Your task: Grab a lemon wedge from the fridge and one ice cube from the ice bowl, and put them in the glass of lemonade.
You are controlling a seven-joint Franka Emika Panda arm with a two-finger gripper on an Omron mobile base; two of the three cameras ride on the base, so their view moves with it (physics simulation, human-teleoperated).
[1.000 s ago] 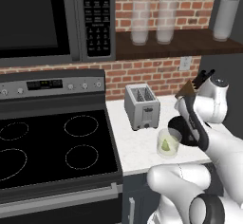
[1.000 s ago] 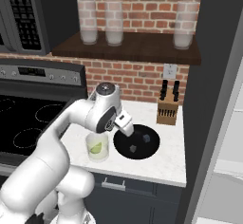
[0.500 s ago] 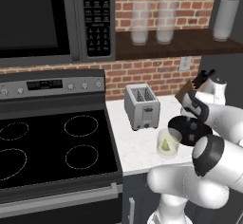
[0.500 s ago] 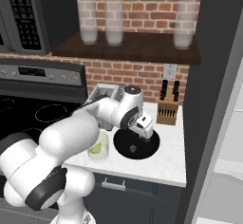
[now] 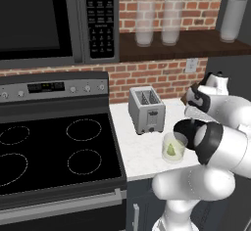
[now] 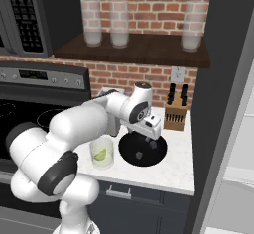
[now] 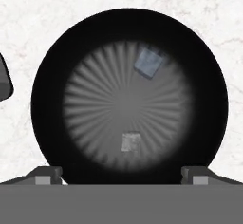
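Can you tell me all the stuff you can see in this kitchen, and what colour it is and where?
Wide round black ice bowl: one, black, on the white counter under the tool.
Pale ice cubes: two, grey-white, inside the bowl.
Short clear glass of lemonade: one, pale yellow, left of the bowl.
Small lemon wedge: one, yellow-green, in the glass.
Metal toaster: one, silver, behind the glass.
Wooden knife block: one, brown, by the brick wall.
Tall frosted glasses: three, whitish, on the shelf.
Stove: one, black, left.
Microwave: one, dark, above the stove.
Tool: one, dark tips, open over the bowl.
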